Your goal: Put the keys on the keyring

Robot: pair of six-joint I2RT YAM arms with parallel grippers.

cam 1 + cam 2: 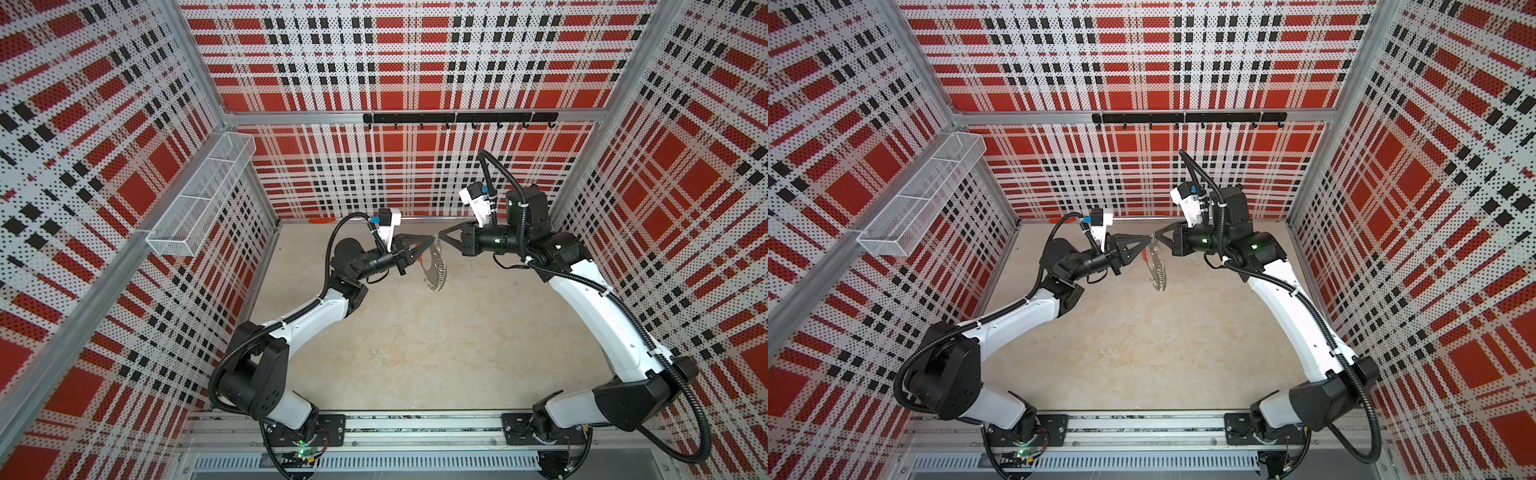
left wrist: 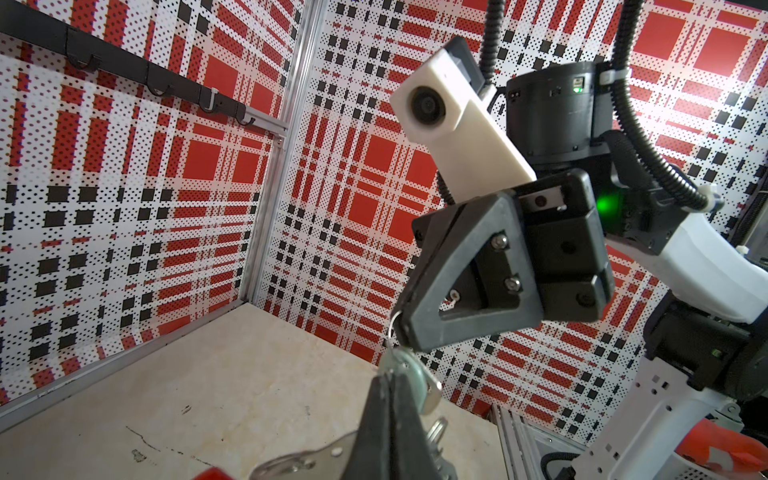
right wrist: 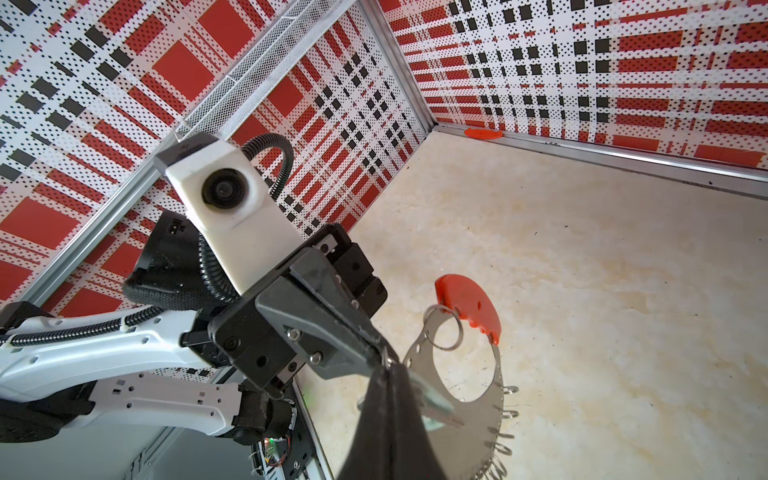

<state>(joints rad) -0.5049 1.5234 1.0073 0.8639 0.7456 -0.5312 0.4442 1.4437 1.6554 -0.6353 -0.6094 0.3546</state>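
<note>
The keyring point(image 1: 436, 270) point(image 1: 1158, 270) is a grey metal hoop with a red segment point(image 3: 469, 307) and wire loops. It hangs in mid-air over the table's far half. My left gripper point(image 1: 432, 239) point(image 2: 392, 374) is shut on its upper edge. My right gripper point(image 1: 441, 237) point(image 3: 388, 370) is shut and meets the left gripper tip to tip. The keys point(image 3: 432, 399), a pale teal tag with a metal key, stick out beside its fingers, in front of the hoop's plate point(image 3: 465, 415). A small wire ring point(image 2: 392, 323) shows at the right gripper's tip in the left wrist view.
A white mesh basket point(image 1: 199, 199) is fixed to the left wall. A black hook rail point(image 1: 457, 118) runs along the back wall. An orange-red strip point(image 1: 322, 221) lies at the table's point(image 1: 415, 353) far edge. Patterned walls close in three sides.
</note>
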